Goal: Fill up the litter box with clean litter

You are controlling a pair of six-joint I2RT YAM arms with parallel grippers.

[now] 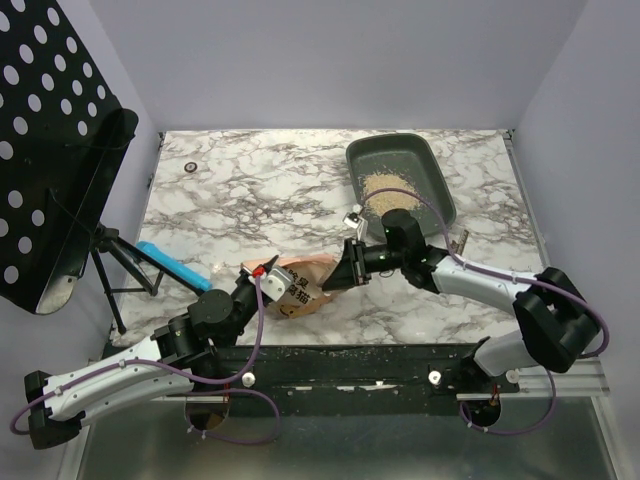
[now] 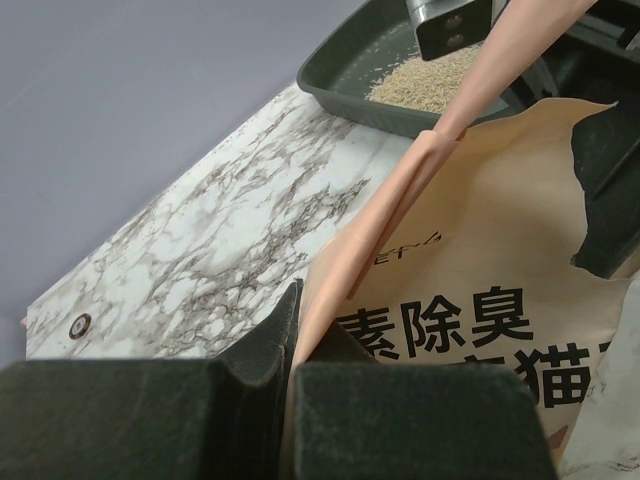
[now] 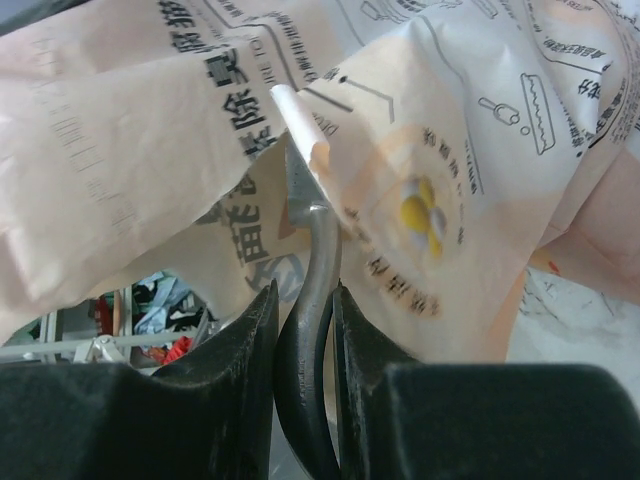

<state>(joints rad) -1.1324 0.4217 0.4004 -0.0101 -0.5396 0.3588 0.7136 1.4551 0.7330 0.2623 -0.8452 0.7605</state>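
Far-right litter box point(image 1: 400, 156) holds a patch of clean litter point(image 1: 388, 192); left hand point(image 2: 290, 340) pinches bag point(image 2: 480, 280) marked "除臭"; right hand point(image 3: 305, 300) grips grey scoop point(image 3: 318, 240).

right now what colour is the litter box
The litter box is dark grey, clearest in the top external view.

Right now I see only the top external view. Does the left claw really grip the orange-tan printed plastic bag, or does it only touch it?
Observer: It grips. In the left wrist view the left claw is shut on the edge of the orange-tan printed plastic bag, with the sheet pinched inside it.
Operator: And the right claw, what does it hold? From above it is only a dark shape for me.
Observer: In the right wrist view the right claw is shut on a thin grey curved handle. The far end of the handle is hidden behind the bag.
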